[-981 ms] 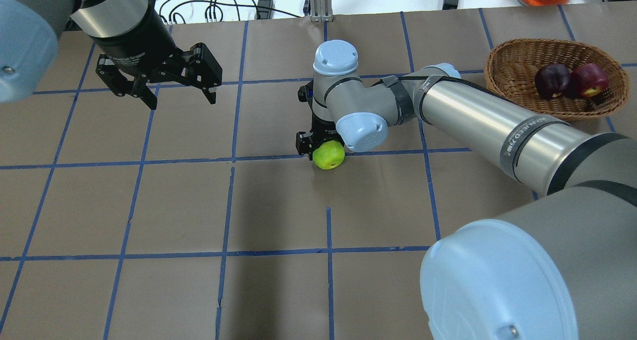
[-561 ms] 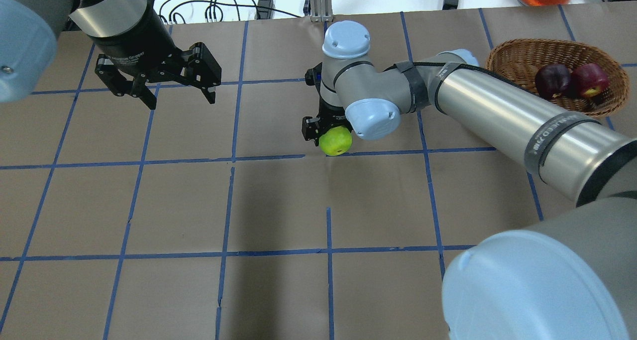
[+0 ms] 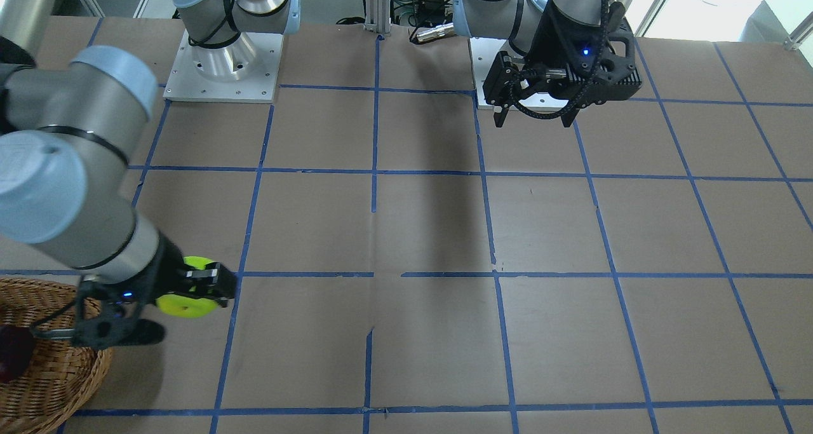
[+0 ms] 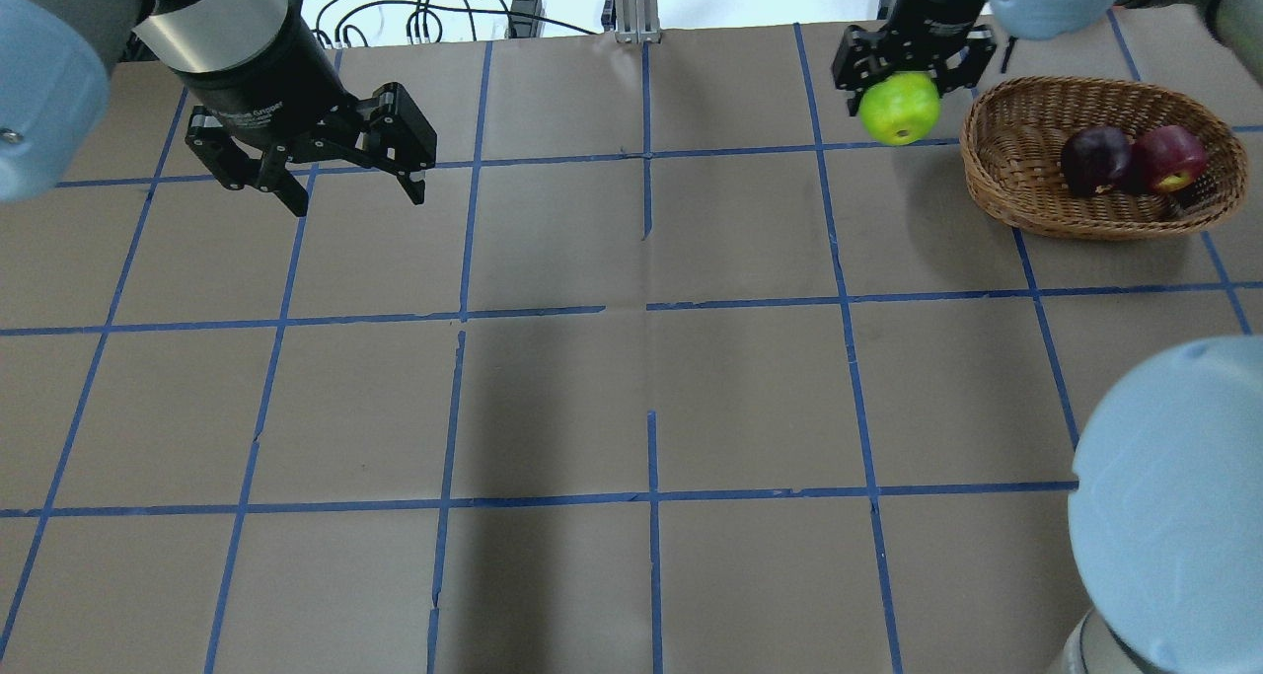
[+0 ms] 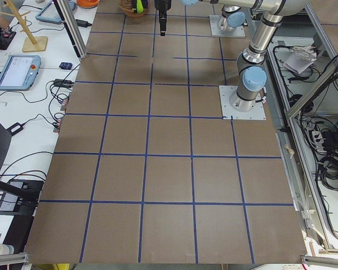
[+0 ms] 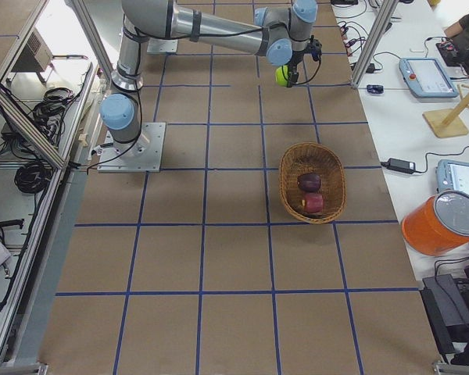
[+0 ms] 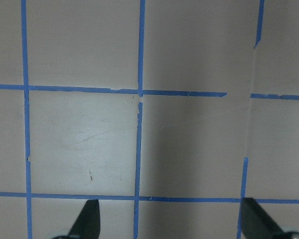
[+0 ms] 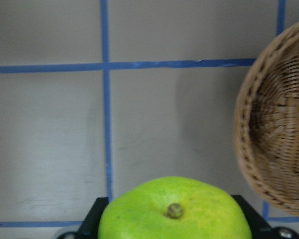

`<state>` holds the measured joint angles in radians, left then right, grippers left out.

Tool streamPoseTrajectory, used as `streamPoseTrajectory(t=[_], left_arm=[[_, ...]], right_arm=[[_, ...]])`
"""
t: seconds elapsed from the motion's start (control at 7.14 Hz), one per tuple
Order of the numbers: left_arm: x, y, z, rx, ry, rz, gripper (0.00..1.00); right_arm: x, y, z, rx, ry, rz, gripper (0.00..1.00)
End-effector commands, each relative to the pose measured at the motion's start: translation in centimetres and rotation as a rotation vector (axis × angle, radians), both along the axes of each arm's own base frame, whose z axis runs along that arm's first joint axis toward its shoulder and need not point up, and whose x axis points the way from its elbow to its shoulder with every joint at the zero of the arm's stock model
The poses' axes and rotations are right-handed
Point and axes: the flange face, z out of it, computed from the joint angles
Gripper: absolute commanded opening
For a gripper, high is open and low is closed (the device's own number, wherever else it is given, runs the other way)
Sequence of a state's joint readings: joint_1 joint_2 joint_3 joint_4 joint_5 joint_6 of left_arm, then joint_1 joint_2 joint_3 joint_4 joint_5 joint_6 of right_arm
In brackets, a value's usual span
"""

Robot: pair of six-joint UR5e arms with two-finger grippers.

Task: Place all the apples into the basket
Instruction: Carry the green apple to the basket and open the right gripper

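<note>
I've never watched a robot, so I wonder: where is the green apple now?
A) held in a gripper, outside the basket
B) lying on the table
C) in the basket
A: the right gripper is shut on the green apple, raised beside the basket, not over it.

overhead from rear, front cam opposite, 2 end cams, 2 wrist cams close-up, all on table

1. Basket stood on table; maroon apple and red apple lay inside, side by side.
2. Green apple sat in right gripper, well apart from basket.
</note>
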<state>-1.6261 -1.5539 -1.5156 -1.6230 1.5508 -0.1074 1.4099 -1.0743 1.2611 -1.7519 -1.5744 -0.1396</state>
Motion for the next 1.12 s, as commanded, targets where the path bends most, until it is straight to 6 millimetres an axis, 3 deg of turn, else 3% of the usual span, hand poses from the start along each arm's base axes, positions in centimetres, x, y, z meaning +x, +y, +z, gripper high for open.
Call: streamPoseTrajectory(t=[0.0, 0.14, 0.28, 0.42, 0.56, 0.7, 0.98], left_arm=[[0.0, 0.0, 0.0, 0.000, 0.000, 0.000, 1.00], [0.0, 0.0, 0.0, 0.000, 0.000, 0.000, 1.00], [0.0, 0.0, 0.0, 0.000, 0.000, 0.000, 1.00], [0.0, 0.0, 0.0, 0.000, 0.000, 0.000, 1.00], [0.0, 0.0, 0.0, 0.000, 0.000, 0.000, 1.00], [0.0, 0.0, 0.0, 0.000, 0.000, 0.000, 1.00], [0.0, 0.1, 0.1, -0.001, 0.002, 0.002, 1.00]], right_arm=[[-11.0, -2.0, -4.7, 0.018, 0.057, -0.015, 0.00], [-12.1, -2.6, -7.9, 0.048, 0.048, -0.017, 0.00], [-12.4, -2.9, -8.8, 0.048, 0.051, -0.016, 0.00], [-13.0, -3.0, -8.9, 0.040, 0.101, -0.016, 0.21], [-13.2, -2.7, -10.1, 0.058, 0.099, -0.021, 0.73], [-15.2, -2.7, -11.0, 0.057, 0.088, -0.050, 1.00], [-15.7, -2.9, -9.4, 0.035, 0.092, -0.062, 1.00]])
